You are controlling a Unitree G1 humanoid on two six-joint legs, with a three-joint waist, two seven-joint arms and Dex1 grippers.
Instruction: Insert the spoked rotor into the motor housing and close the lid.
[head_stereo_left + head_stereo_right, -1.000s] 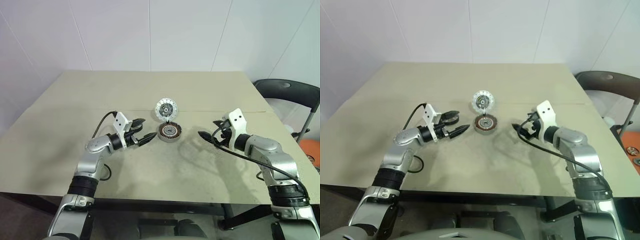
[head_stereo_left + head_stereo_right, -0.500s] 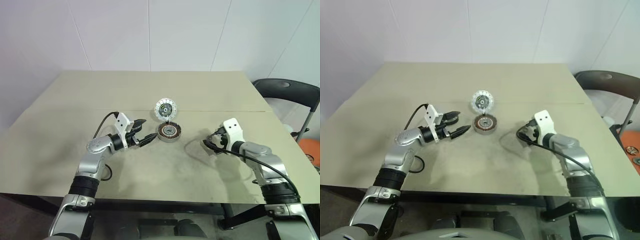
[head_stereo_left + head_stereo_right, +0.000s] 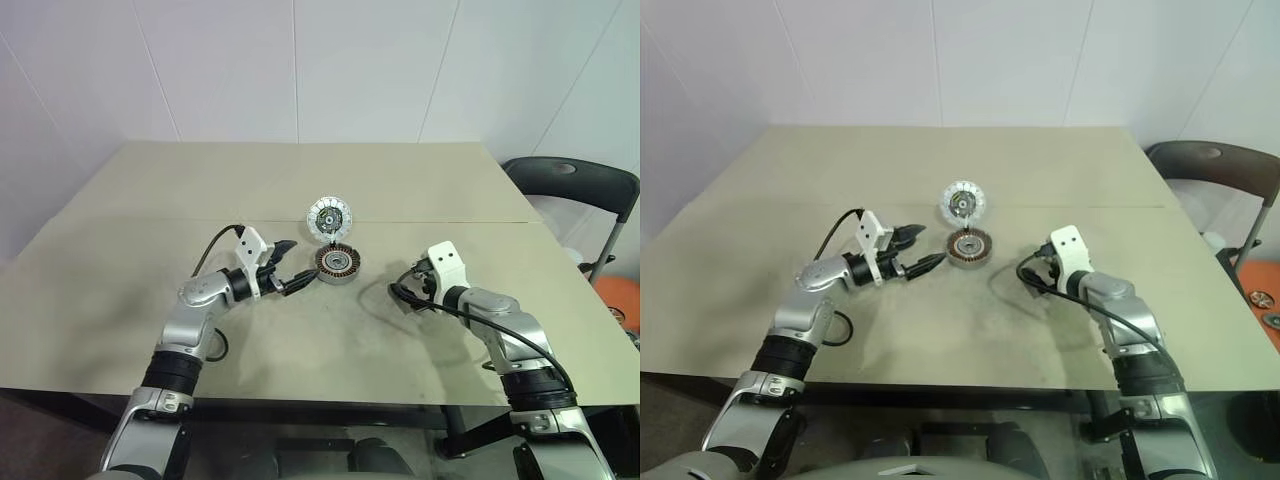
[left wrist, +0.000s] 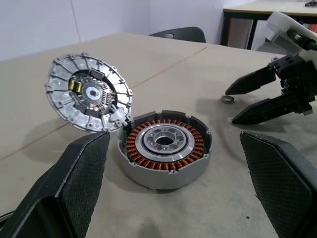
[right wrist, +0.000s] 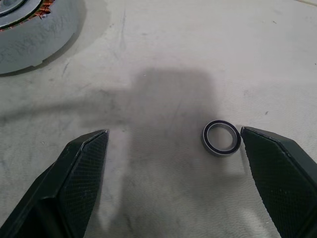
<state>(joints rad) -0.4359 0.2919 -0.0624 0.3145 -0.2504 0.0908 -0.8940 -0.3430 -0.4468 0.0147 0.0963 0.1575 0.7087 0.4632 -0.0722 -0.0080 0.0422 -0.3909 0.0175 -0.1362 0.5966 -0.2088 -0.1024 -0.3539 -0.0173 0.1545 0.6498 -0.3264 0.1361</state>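
Open tabletop around the motor housing

The motor housing (image 3: 339,263) sits mid-tabletop (image 3: 420,180), its raised lid (image 3: 330,217) blocking the far side; bare surface lies between it and each spread hand, left hand (image 3: 290,267) nearer than right hand (image 3: 407,292).

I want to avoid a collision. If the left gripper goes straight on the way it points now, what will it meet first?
Most likely the motor housing: it sits straight ahead between the open fingers of the left gripper, its lid raised behind it. Nothing lies between, though depth is hard to judge.

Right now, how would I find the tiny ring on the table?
Find the round motor housing mid-table. On its right, the right gripper jaws hang open over a small dark-edged ring lying flat. It has no copper windings.
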